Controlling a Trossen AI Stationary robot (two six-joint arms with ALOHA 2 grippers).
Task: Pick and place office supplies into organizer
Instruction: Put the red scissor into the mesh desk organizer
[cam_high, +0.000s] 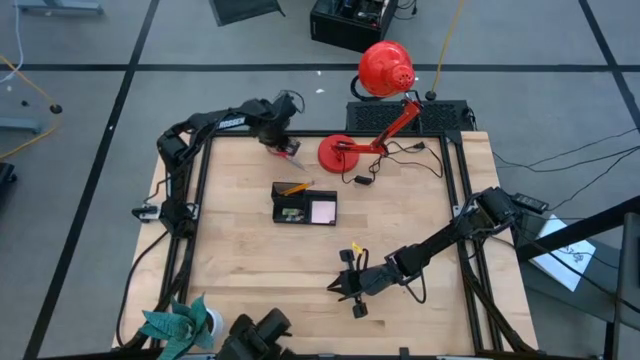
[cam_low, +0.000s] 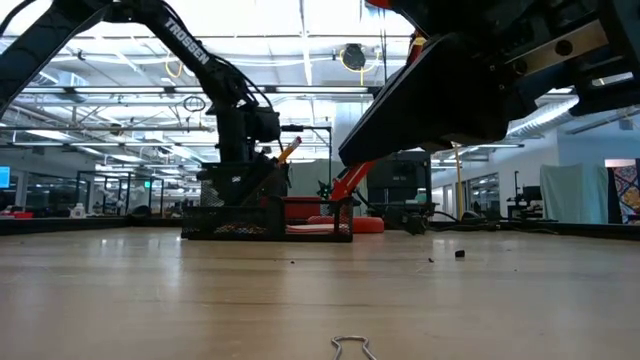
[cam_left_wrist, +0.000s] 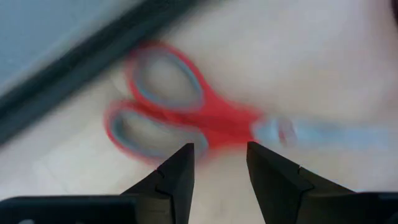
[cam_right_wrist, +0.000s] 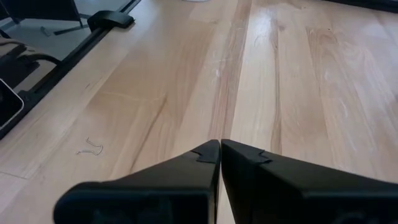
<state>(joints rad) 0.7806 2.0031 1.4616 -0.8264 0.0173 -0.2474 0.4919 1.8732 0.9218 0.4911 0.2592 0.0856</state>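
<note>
**Scissors under an open pincer, grasp not yet made**

The red-handled scissors (cam_left_wrist: 186, 118) lie flat on the surface (cam_high: 400, 250) near its far edge, just beyond the organizer (cam_high: 304, 205) and beside the lamp base (cam_high: 340, 153). The likely trouble: the fingers straddle the narrow neck by the pivot, so a clamp there could let the scissors swing or slip. The left pincer (cam_left_wrist: 219, 163) hangs directly above them, released, pointing down. The right pincer (cam_right_wrist: 220, 155) rests clenched and empty over the near side.
</note>
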